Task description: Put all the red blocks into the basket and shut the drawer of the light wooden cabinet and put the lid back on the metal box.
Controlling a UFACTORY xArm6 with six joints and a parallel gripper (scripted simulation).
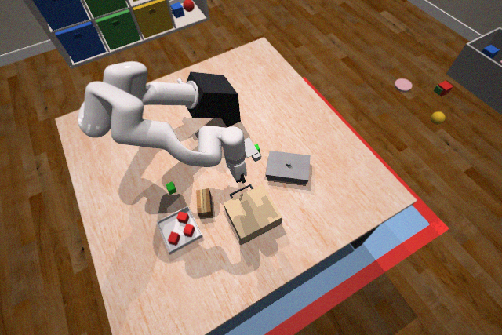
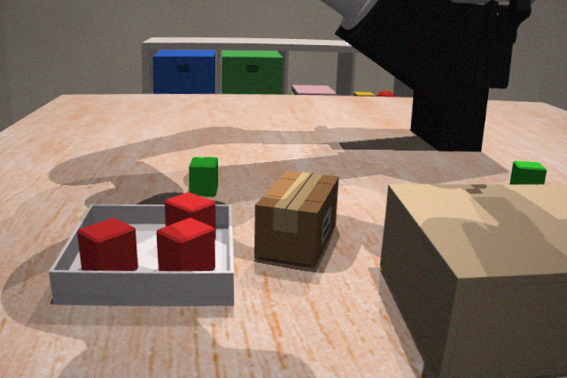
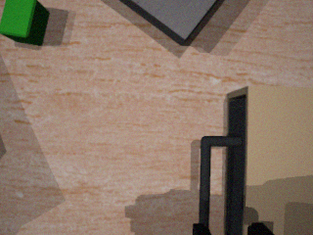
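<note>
Purpose of current pose: approach to the drawer handle (image 1: pixel 241 190) (image 3: pixel 205 186). I have the gripper (image 1: pixel 241 180) (image 2: pixel 517 17) (image 3: pixel 230 229) over the handle side of the light wooden cabinet (image 1: pixel 253 213) (image 2: pixel 494 227) (image 3: pixel 279 137). The pincer is part-spread and pinches nothing; its narrow gap, I judge, is meant to let one finger pass each side of the handle bar.

Basket status: three red blocks (image 1: pixel 182 216) (image 2: pixel 185 245) sit within the walls of the basket (image 1: pixel 185 244) (image 2: pixel 142 288), none over the rim. Retain that placement. The first green block (image 1: pixel 170 187) (image 2: pixel 203 177) and the second green block (image 1: pixel 256 147) (image 2: pixel 528 173) (image 3: pixel 17 20) are outside, as required; leave them.

Concealment: the drawer looks shut or nearly so, and its contents are hidden. I take opening it as the step in hand – a red block may be inside. The metal box (image 1: pixel 288 167) (image 3: pixel 181 20) has its lid on; its contents cannot be seen, nor can I confirm from here whether it has been searched. The space under the cardboard box (image 1: pixel 205 202) (image 2: pixel 292 218) is likewise unseen.

Next action: align, lower, close on the bar, then pull straight. Caution – a finger landing on the bar or the cabinet's top edge could shove the cabinet.
</note>
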